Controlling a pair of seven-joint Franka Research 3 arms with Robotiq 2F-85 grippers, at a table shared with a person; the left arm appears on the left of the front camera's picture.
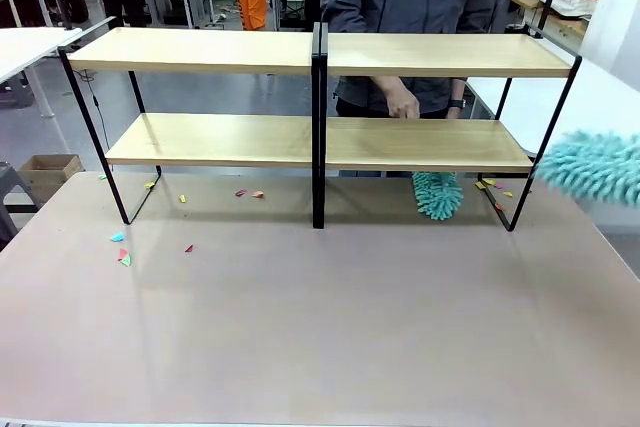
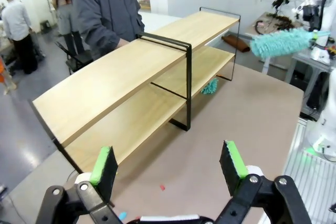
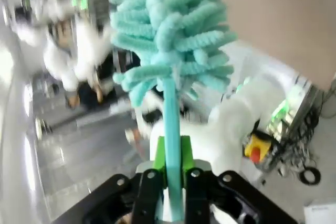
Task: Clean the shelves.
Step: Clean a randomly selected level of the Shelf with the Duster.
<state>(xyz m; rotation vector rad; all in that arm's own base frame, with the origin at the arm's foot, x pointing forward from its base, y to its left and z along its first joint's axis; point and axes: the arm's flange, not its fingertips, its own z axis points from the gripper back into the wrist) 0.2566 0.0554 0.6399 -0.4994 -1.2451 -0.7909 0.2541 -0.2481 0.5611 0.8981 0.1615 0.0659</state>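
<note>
— Where's room?
— Near counter (image 1: 320, 327): open to you. Right half of the shelves (image 1: 200, 50): a person's hand (image 1: 402, 104) between the boards, a small duster (image 1: 437, 194) beneath. Black centre posts (image 1: 318, 127) split the span; the large duster (image 1: 595, 165) hangs off the right end.

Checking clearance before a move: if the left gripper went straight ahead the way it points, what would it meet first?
Probably the shelves, near the black middle frame where the racks join, though depth is unclear; the left gripper is open.

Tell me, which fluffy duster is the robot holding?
The duster at the right edge, in the air beside the shelves: the right gripper is shut on its handle. The other duster pokes out under the lower right board.
</note>
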